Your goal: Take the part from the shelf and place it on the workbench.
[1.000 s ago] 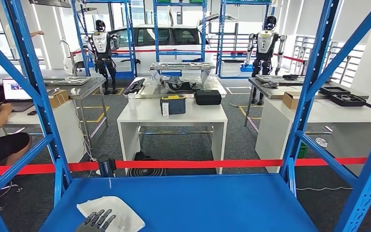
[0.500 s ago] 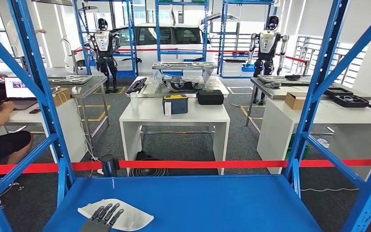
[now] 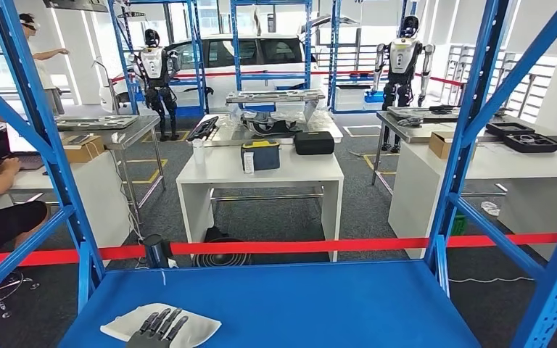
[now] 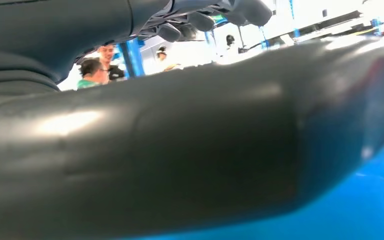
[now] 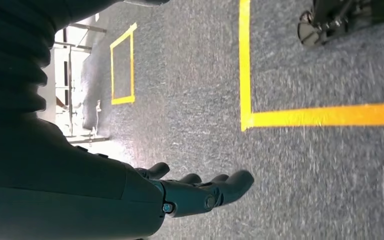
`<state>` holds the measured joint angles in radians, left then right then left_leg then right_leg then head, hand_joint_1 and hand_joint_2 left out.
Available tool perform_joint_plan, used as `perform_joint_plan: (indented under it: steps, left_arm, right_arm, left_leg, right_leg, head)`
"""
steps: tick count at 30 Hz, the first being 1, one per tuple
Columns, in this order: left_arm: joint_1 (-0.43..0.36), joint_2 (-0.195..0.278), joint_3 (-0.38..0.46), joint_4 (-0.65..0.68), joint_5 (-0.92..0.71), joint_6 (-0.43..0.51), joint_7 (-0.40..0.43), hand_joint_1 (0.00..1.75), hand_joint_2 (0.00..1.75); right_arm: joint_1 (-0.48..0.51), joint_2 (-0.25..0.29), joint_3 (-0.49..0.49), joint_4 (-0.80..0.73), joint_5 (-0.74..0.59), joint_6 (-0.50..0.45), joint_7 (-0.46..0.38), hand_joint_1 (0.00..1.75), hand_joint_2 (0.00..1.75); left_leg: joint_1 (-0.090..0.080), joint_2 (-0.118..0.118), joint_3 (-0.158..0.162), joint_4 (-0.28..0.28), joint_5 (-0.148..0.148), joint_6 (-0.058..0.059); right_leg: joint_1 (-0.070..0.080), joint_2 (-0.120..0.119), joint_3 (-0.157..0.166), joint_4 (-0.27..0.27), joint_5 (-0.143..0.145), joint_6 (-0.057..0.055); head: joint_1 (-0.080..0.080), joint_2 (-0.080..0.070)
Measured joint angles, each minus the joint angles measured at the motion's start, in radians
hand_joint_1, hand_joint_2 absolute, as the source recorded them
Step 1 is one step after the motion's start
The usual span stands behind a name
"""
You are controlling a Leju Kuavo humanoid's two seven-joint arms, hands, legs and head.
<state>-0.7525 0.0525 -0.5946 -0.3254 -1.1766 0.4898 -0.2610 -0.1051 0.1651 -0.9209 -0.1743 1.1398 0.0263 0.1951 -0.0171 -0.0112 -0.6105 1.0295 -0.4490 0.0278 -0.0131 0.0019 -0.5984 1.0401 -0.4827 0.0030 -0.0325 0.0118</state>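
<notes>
Part (image 3: pixel 161 327) lies on shelf (image 3: pixel 297 304) under left robot hand (image 3: pixel 157 328).

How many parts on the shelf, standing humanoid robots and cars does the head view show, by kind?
Flat white part on the blue shelf deck: 1
Black-and-white humanoid robots standing in the background: 2
White car: 1
Total: 4
</notes>
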Motion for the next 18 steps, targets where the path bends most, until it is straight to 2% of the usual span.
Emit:
perform_joint_plan:
  steps: [4, 9, 13, 18]
  left_arm:
    - [-0.002, 0.000, 0.001, 0.000, 0.000, 0.000, 0.000, 0.00, 0.00]
    - [-0.002, 0.000, 0.002, 0.000, 0.000, 0.000, 0.000, 0.00, 0.00]
    - [-0.002, 0.000, 0.002, 0.000, 0.000, -0.004, 0.011, 0.00, 1.75]
    - [-0.004, 0.000, 0.003, 0.006, -0.020, -0.026, 0.060, 0.00, 1.75]
  right_arm:
    - [-0.001, 0.000, 0.000, 0.000, 0.000, 0.000, 0.000, 0.00, 1.75]
    - [-0.001, 0.000, 0.000, 0.000, 0.000, 0.000, 0.000, 0.00, 1.75]
    - [-0.001, 0.000, 0.000, 0.000, 0.000, 0.000, 0.000, 0.00, 1.75]
    - [-0.001, 0.000, -0.003, 0.000, -0.003, -0.002, 0.002, 0.00, 1.75]
  left_leg:
    - [0.000, 0.002, 0.006, -0.009, 0.003, -0.006]
    - [0.002, 0.001, 0.008, -0.015, 0.004, -0.032]
    - [0.003, 0.002, 0.008, -0.015, 0.003, -0.037]
    - [0.003, 0.002, 0.008, -0.014, 0.003, -0.036]
  right_leg:
    - [0.002, 0.002, 0.000, 0.000, -0.002, -0.007]
    - [0.002, 0.001, 0.000, 0.001, -0.004, -0.011]
    - [0.002, 0.001, 0.001, 0.001, -0.004, -0.012]
    - [0.000, 0.001, 0.002, 0.000, -0.004, -0.011]
  head:
    - [0.000, 0.000]
    - [0.000, 0.000]
    - [0.000, 0.000]
    - [0.000, 0.000]
